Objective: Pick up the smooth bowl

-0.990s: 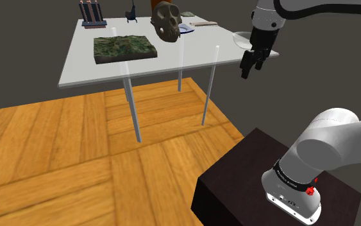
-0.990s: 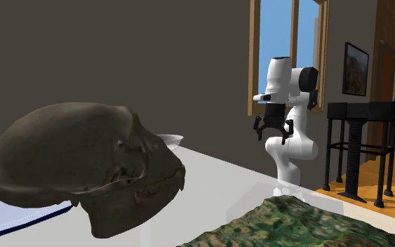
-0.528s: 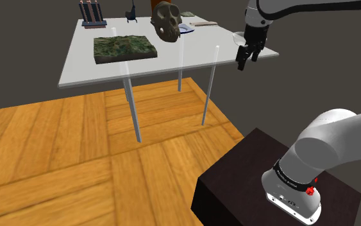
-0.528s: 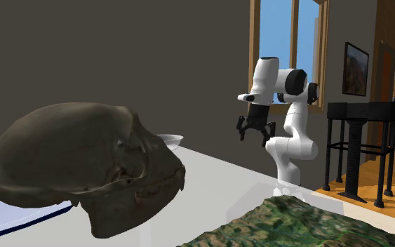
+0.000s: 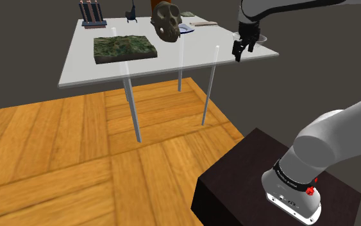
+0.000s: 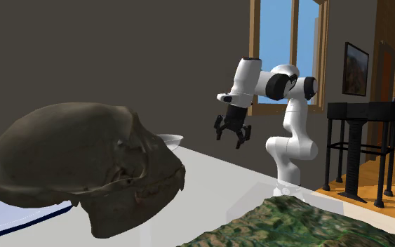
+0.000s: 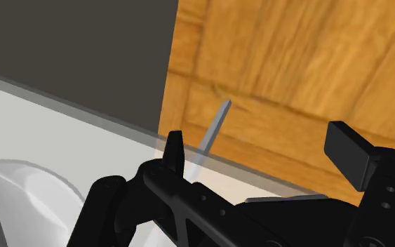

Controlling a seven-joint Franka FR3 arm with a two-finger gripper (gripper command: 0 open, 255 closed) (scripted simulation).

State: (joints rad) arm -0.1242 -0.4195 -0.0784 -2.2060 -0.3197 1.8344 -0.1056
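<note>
Hovering over the edge of the tabletop with my claw spread wide, I see the pale smooth bowl sitting on it just beside one finger, outside the gap.

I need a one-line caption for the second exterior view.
Open gripper hovers at the edge of the table, near a pale bowl, beyond a dark skull.
</note>
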